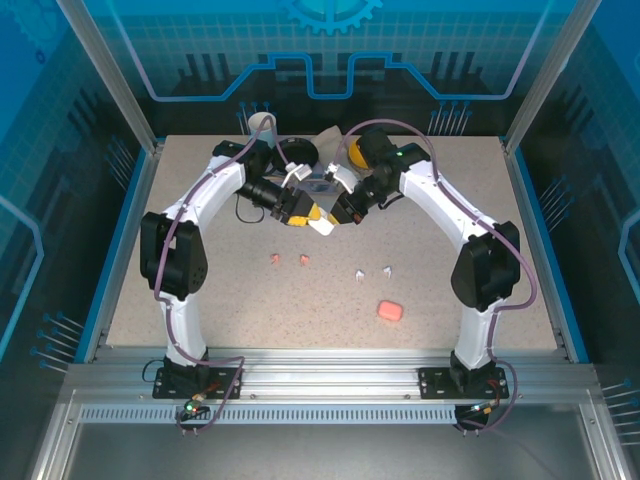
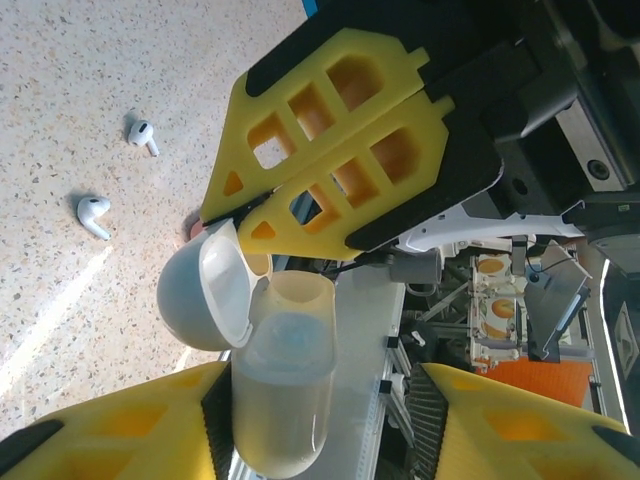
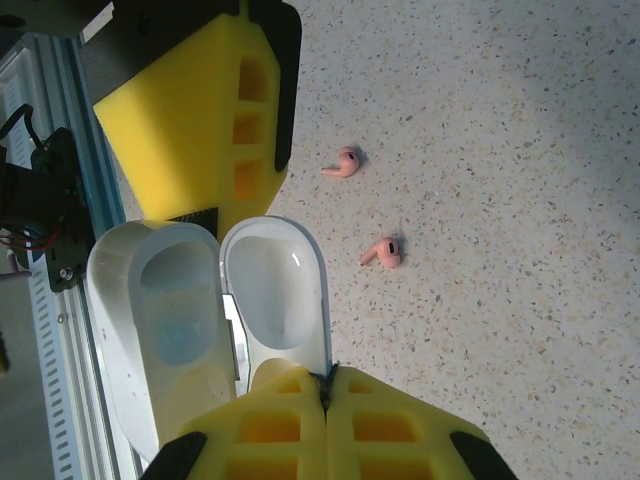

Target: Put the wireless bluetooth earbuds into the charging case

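Observation:
A white charging case [image 1: 322,222] is held up over the table's middle with its lid [image 3: 276,290] swung open. My right gripper [image 3: 326,376] is shut on the lid's rim. The case body [image 2: 285,385] stands between the fingers of my left gripper [image 2: 322,392], which is open: the body leans on one finger and a gap shows to the other. Two white earbuds [image 2: 143,135] [image 2: 93,213] and two salmon-pink earbuds [image 3: 345,163] [image 3: 383,252] [image 1: 275,259] lie loose on the table, in front of the grippers [image 1: 358,273].
A pink case [image 1: 390,311] lies shut on the table [image 1: 200,310] at the front right. At the back stand a white cup [image 1: 263,125], a black round thing [image 1: 300,152] and a yellow thing [image 1: 357,150]. Both arms arch inward over the middle.

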